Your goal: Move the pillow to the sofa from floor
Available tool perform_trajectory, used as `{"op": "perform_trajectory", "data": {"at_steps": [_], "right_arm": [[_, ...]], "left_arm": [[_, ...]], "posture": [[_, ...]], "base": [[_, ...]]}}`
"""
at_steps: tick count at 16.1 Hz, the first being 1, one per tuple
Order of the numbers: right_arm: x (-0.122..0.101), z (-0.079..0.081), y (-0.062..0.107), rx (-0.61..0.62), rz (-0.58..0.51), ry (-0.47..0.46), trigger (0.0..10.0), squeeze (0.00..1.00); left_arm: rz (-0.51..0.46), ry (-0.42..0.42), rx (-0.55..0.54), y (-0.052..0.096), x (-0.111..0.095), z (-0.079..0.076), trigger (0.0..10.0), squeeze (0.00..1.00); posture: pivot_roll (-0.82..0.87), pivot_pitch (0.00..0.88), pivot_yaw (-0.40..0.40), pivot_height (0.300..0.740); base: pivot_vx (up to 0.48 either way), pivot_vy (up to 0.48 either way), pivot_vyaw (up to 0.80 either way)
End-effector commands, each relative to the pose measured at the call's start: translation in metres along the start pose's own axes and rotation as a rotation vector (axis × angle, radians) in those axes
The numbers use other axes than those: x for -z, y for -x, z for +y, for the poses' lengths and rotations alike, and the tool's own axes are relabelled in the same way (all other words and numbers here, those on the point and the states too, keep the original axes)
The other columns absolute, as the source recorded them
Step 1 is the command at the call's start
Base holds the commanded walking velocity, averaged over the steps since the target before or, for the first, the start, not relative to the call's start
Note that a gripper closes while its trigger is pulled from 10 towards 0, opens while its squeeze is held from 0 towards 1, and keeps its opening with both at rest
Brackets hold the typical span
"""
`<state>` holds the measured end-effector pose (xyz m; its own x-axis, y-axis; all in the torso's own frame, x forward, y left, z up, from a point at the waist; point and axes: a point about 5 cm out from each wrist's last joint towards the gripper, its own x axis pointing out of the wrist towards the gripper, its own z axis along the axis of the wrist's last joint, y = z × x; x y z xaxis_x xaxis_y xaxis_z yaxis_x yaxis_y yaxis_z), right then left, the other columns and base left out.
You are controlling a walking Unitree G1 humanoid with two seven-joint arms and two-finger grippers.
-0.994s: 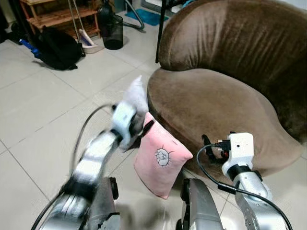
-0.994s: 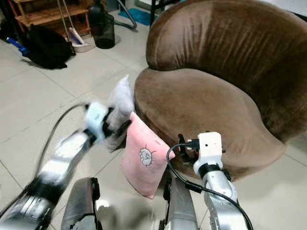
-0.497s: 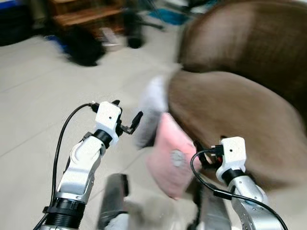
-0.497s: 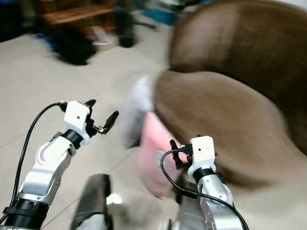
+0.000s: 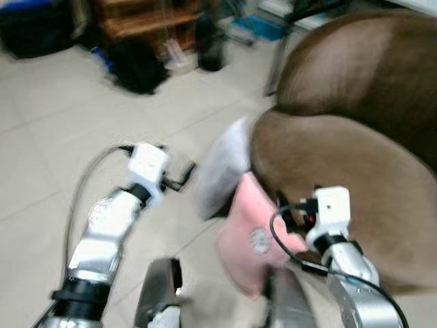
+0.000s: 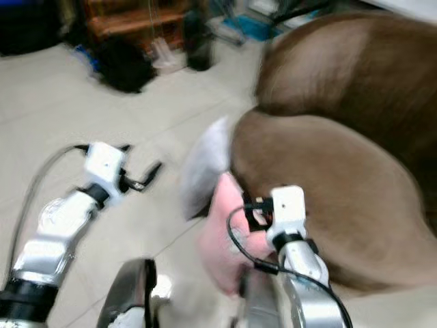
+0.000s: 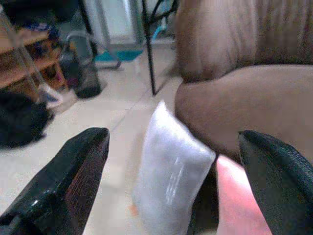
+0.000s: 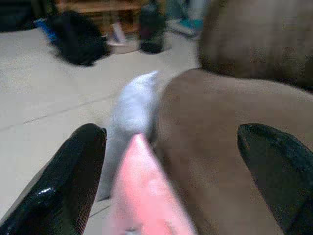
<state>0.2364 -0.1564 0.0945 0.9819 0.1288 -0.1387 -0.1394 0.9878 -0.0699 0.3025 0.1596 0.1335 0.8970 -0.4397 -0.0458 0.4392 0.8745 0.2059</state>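
Pink pillow (image 5: pixel 256 229) propped on the tiled floor (image 5: pixel 41 171) against the brown velvet sofa (image 5: pixel 341 164), both hands raised and empty.

A white pillow (image 5: pixel 222 167) is seen standing on edge just beside the pink one, both leaning on the sofa's front with their long axes running up from the floor. The right hand (image 5: pixel 285 210) is held nearest the pink pillow, close above its upper edge; its fingers (image 8: pixel 63 181) are spread wide with nothing between them. The left hand (image 5: pixel 179 176) is held beside the white pillow, apart from it, its fingers (image 7: pixel 68 181) likewise spread. The sofa seat is unoccupied; no pillow has yet been lifted.
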Motion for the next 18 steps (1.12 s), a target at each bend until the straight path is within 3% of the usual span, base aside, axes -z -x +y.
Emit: {"op": "perform_trajectory", "data": {"at_steps": [1,6,8,10,16,17,18], "right_arm": [[0.01,-0.008,0.003,0.031,0.049,0.006,10.0,0.0],[0.013,-0.006,0.008,0.035,0.069,0.007,10.0,0.0],[0.025,-0.004,0.011,0.003,0.126,-0.018,10.0,0.0],[0.036,-0.001,0.008,-0.028,0.157,-0.012,10.0,0.0],[0.043,0.007,-0.026,-0.057,0.176,-0.054,10.0,0.0],[0.043,0.008,-0.035,-0.05,0.165,-0.095,10.0,0.19],[0.043,0.005,-0.041,-0.023,0.16,-0.135,10.0,1.0]], "left_arm": [[0.008,0.008,0.048,-0.004,0.002,-0.011,10.0,0.0],[0.072,-0.009,0.122,0.004,0.016,-0.011,10.0,0.0],[0.083,0.002,0.172,0.012,0.024,-0.012,10.0,0.0],[0.102,0.016,0.15,0.015,0.033,-0.009,10.0,0.0],[0.109,0.002,0.125,0.007,0.053,-0.003,10.0,0.0],[0.102,-0.002,0.128,0.005,0.055,-0.003,10.0,0.0],[0.105,-0.007,0.137,0.003,0.056,-0.003,10.0,0.0]], "posture": [[0.02,0.084,-0.026,0.55],[0.04,0.108,-0.02,0.55],[0.04,0.11,-0.02,0.545],[0.04,0.109,-0.022,0.525],[0.05,0.084,-0.049,0.49],[0.06,0.085,-0.053,0.49],[0.06,0.085,-0.053,0.49]], "base": [[0.326,0.0,0.0],[0.063,0.0,0.0],[0.0,0.0,0.0],[0.0,0.0,0.0],[0.0,0.0,0.0],[0.0,0.0,0.0],[0.0,0.0,0.0]]}}
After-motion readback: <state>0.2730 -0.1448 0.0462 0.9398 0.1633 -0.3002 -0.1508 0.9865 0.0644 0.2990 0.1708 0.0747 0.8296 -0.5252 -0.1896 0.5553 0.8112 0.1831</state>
